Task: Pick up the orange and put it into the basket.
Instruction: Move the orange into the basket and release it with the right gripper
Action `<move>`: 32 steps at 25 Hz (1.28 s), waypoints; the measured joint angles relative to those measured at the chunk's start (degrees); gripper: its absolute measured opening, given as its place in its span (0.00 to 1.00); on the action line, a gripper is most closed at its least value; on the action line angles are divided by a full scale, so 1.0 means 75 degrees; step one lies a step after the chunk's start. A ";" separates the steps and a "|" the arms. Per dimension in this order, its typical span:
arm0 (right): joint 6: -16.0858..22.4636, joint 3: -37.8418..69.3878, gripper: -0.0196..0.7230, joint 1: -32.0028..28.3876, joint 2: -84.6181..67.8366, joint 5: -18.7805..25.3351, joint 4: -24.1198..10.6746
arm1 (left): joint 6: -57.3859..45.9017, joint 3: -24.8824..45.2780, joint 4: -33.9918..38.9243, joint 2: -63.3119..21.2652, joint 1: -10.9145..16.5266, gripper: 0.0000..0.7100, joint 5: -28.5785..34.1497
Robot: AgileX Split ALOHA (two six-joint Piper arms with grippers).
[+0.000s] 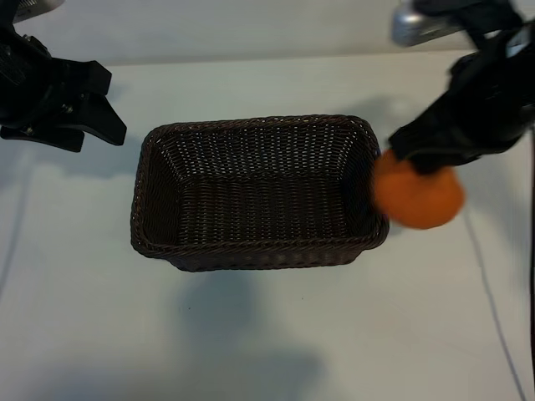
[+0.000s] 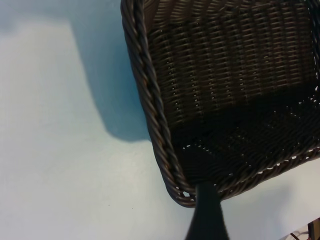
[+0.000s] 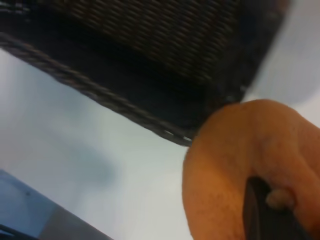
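1. Exterior view looks steeply down on the table point(image 1: 84, 317), with the basket point(image 1: 251, 251) in mid-frame.
2. Left wrist view looks down, close over one basket point(image 2: 150, 90) corner.
3. Right wrist view sits closest, by the basket point(image 3: 100, 95) rim.

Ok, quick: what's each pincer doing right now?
Left pincer: open, empty, left of the basket.
Right pincer: shut on the orange, at the basket's right rim.
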 joint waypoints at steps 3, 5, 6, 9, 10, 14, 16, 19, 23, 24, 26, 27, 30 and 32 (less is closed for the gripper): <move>0.0220 -0.0193 0.12 0.0637 0.0358 -0.0043 0.0008 | -0.0007 0.0000 0.0000 0.0000 0.0000 0.80 0.0000; 0.0337 -0.0469 0.12 0.1046 0.0585 -0.0060 0.0001 | -0.0007 0.0000 0.0000 0.0000 0.0000 0.80 0.0000; 0.0382 -0.0636 0.12 0.1266 0.0704 -0.0067 0.0001 | -0.0007 0.0000 0.0008 0.0000 0.0000 0.80 0.0000; 0.0500 -0.1112 0.12 0.1881 0.0993 -0.0075 0.0001 | -0.0007 0.0000 0.0008 0.0000 0.0000 0.80 0.0000; 0.0500 -0.1229 0.12 0.2078 0.1088 -0.0075 0.0008 | -0.0007 0.0000 0.0008 0.0000 0.0000 0.80 0.0000; 0.0500 -0.1544 0.12 0.2475 0.1391 -0.0090 0.0048 | -0.0015 0.0000 0.0008 0.0000 0.0000 0.80 0.0000; 0.0500 -0.1574 0.12 0.2495 0.1494 -0.0108 0.0031 | -0.0032 0.0000 0.0008 0.0000 0.0000 0.80 0.0000; 0.0500 -0.1574 0.12 0.2495 0.1575 -0.0253 -0.0155 | -0.0032 0.0000 0.0008 0.0000 0.0000 0.80 0.0000; 0.0500 -0.1753 0.12 0.2495 0.1840 -0.0543 -0.0357 | -0.0032 0.0000 0.0008 0.0000 0.0000 0.80 0.0000; 0.0500 -0.1900 0.12 0.2495 0.1989 -0.0533 -0.0391 | -0.0032 0.0000 0.0003 0.0000 0.0000 0.80 0.0000; 0.0500 -0.2288 0.12 0.2488 0.2334 -0.0449 -0.0419 | -0.0032 0.0000 0.0003 0.0000 0.0000 0.80 0.0000; 0.0500 -0.2544 0.12 0.2471 0.2538 -0.0372 -0.0445 | -0.0032 0.0000 0.0003 0.0000 0.0000 0.80 0.0000; 0.0500 -0.3353 0.12 0.2366 0.3086 -0.0120 -0.0632 | -0.0032 0.0000 0.0003 0.0000 0.0000 0.80 0.0000; 0.0500 -0.3837 0.12 0.2273 0.3382 0.0064 -0.0791 | -0.0032 0.0000 0.0003 0.0000 0.0000 0.80 0.0000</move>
